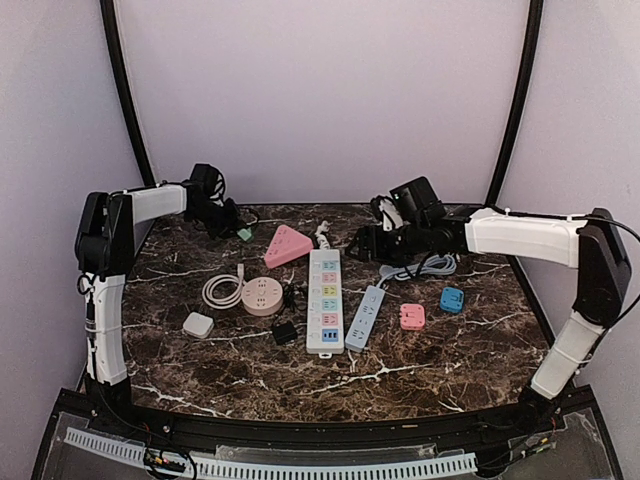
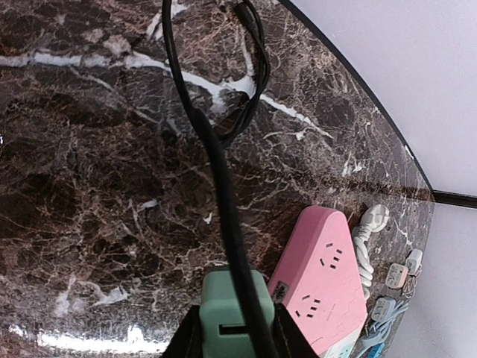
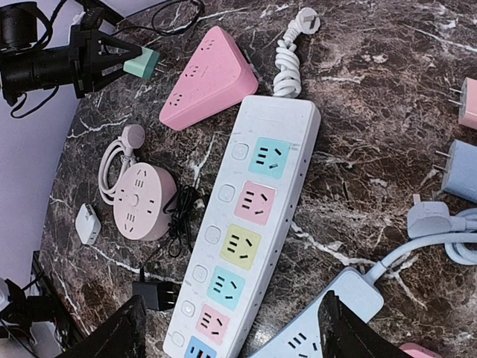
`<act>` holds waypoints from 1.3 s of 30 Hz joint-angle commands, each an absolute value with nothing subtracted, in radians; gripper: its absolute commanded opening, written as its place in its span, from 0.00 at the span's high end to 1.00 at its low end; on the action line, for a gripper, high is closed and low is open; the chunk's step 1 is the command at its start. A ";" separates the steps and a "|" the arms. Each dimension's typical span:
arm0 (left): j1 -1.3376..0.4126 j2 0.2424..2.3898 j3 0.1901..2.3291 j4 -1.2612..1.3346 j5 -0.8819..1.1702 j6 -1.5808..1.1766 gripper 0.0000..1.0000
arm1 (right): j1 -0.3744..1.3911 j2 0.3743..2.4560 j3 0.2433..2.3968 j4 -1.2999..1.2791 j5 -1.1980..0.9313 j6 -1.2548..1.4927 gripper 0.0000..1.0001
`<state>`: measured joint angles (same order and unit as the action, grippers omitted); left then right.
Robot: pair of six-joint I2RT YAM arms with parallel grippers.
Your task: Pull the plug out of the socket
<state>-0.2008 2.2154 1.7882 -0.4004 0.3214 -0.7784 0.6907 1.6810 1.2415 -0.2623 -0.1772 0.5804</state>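
Dark brown marble counter with white veining, pale lilac walls behind; several sockets and adapters are laid out mid-counter.

Left tool: closed on the green plug, one finger on each flank; the plug is held off the counter at the far left, prongs bare and pointing toward the pink triangular socket, just beside its corner but apart from it; a black cable drapes across the front of the plug.

Right tool: jaws stand wide apart with nothing between them; it hangs just right of the long white power strip, which has coloured outlets in a row; its own cord is bundled at the far end.

Other items: a round pink socket with a coiled white cord lies left of the strip; a small white adapter and a black adapter lie nearer the arm bases; a narrow pale-blue strip is just right of the white one; a pink plug block and a blue plug block are further right.
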 commanded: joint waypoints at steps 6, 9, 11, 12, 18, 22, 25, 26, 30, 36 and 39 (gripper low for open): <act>-0.190 2.164 1.703 -0.384 0.317 -0.757 0.70 | 0.688 1.624 1.160 -0.264 -0.120 0.581 0.24; -0.190 2.164 1.691 -0.392 0.301 -0.738 0.65 | 0.684 1.601 1.135 -0.267 -0.112 0.577 0.24; -0.190 2.163 1.691 -0.407 0.283 -0.722 0.61 | 0.680 1.587 1.119 -0.269 -0.111 0.575 0.23; -0.190 2.163 1.690 -0.411 0.273 -0.714 0.60 | 0.680 1.580 1.112 -0.271 -0.110 0.575 0.23; -0.190 2.156 1.702 -0.455 0.250 -0.676 0.39 | 0.673 1.558 1.098 -0.282 -0.099 0.570 0.23; -0.193 2.114 1.698 -0.469 0.233 -0.647 0.26 | 0.670 1.551 1.102 -0.285 -0.091 0.566 0.22; -0.204 2.083 1.695 -0.485 0.207 -0.614 0.18 | 0.667 1.548 1.110 -0.293 -0.080 0.558 0.18; -0.214 2.065 1.694 -0.491 0.199 -0.607 0.13 | 0.667 1.546 1.109 -0.295 -0.074 0.556 0.15; -0.254 1.987 1.659 -0.499 0.144 -0.559 0.01 | 0.657 1.518 1.098 -0.292 -0.032 0.554 0.02; -0.305 1.841 1.553 -0.483 0.047 -0.498 0.01 | 0.630 1.488 1.091 -0.303 0.023 0.542 0.01; -0.332 1.740 1.489 -0.475 -0.037 -0.469 0.01 | 0.620 1.457 1.077 -0.302 0.073 0.534 0.01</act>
<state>-0.3046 1.8671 1.5620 -0.4652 0.0826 -0.5362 0.6361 1.5074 1.1023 -0.3008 -0.0113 0.5537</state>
